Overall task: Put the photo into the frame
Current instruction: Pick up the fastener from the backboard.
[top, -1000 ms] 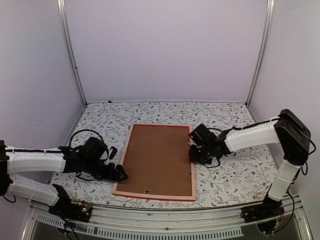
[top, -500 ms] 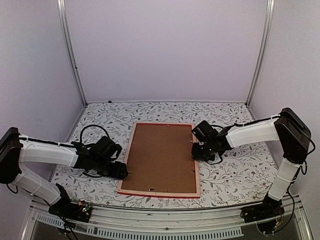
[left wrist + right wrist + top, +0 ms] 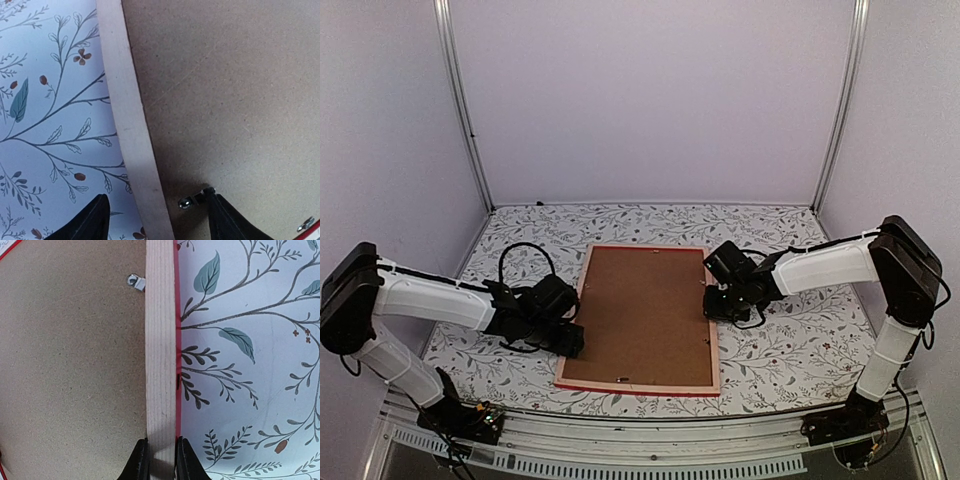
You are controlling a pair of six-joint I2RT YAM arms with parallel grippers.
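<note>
The frame (image 3: 640, 387) lies face-down on the table, pale wood back up with red edges showing. A brown backing board (image 3: 640, 315) fills it, and the photo is hidden. My left gripper (image 3: 572, 342) is open and straddles the left rail (image 3: 125, 110) low down. Its gap (image 3: 157, 197) spans the rail, and its right finger touches a small metal tab (image 3: 192, 200) on the board (image 3: 225, 90). My right gripper (image 3: 713, 303) is shut on the right rail (image 3: 160, 340), pinching it across its width (image 3: 161, 442). Another tab (image 3: 135, 281) shows farther along that rail.
The table wears a floral cloth (image 3: 790, 345), with bare cloth on both sides of the frame. White walls and metal posts (image 3: 460, 110) enclose the back and sides. A black cable (image 3: 520, 255) loops over my left arm.
The frame slid right and squared up, then stayed still. My left gripper moved right onto the left rail and its jaws narrowed somewhat. The right gripper kept its hold on the rail.
</note>
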